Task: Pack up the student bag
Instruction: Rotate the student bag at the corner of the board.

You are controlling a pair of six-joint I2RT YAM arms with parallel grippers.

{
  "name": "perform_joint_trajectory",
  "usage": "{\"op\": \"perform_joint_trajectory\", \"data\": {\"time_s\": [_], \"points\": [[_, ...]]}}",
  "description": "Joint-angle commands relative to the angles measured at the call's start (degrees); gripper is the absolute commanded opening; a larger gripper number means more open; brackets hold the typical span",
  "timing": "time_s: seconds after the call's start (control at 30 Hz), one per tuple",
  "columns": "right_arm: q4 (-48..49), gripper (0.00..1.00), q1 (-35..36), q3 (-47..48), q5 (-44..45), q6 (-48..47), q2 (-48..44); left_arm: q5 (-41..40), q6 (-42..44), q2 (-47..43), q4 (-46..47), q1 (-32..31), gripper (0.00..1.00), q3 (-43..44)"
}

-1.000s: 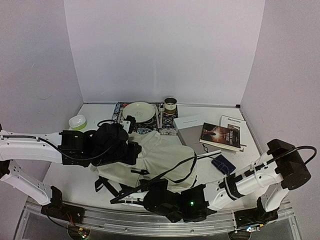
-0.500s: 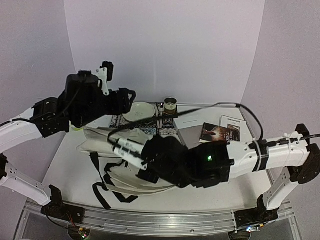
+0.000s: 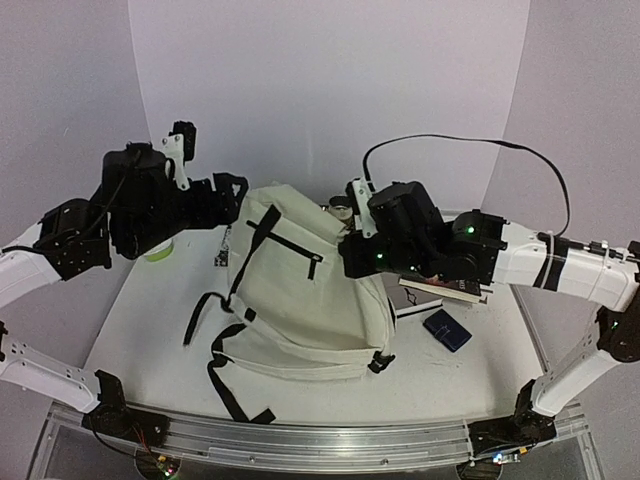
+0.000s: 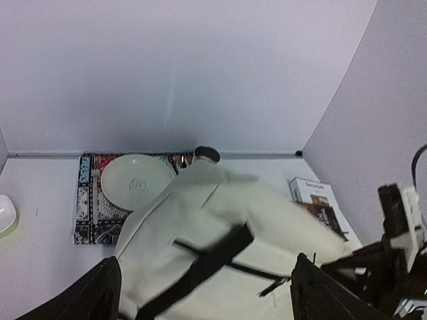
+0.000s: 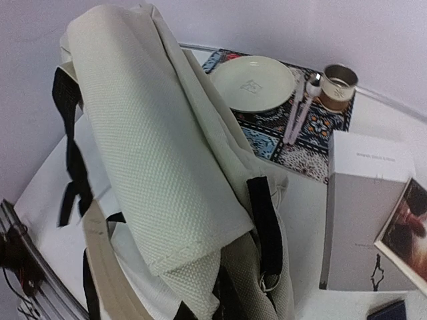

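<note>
The student bag (image 3: 300, 300), cream fabric with black straps, stands half lifted in the middle of the table, its top raised toward the back. My right gripper (image 3: 350, 255) is shut on the fabric at the bag's upper right edge. In the right wrist view the bag (image 5: 153, 153) fills the left part of the frame and hides most of the fingers. My left gripper (image 3: 232, 192) hangs raised just left of the bag's top. Its jaws are wide open, with the bag (image 4: 200, 227) below them and nothing touching them.
At the back a patterned mat (image 5: 313, 133) carries a plate (image 5: 252, 81), a spoon (image 5: 300, 107) and a cup (image 5: 337, 83). A grey box (image 5: 367, 213), a book (image 3: 445, 285) and a dark blue wallet (image 3: 446, 329) lie to the right. A green-white bowl (image 3: 157, 252) is at the left.
The bag lay flat a second ago with both grippers low on it. Both arms have risen, the left gripper has opened and let go, and the right one now holds the bag up.
</note>
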Motion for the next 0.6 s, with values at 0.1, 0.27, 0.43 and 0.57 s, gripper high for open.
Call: {"op": "perform_joint_trajectory", "data": {"time_s": [0.1,0.27,0.43,0.57], "points": [[-0.25,0.0,-3.07,-8.94,2.38,13.46,-7.32,5.73,-11.62,0.35,-2.0,-0.05,0.91,-11.18],[1.73,0.0,-3.11,-18.66,3.46,20.46,-12.96,11.41,-17.7,2.41,2.78,-0.05,0.94,-19.68],[7.45,0.0,-3.07,-29.02,4.12,29.42,-17.76,16.1,-22.04,6.22,11.92,-0.05,0.96,-26.52],[8.88,0.0,-3.1,-34.17,6.27,33.45,-19.72,19.26,-23.64,10.07,19.38,0.06,0.96,-29.63]]}}
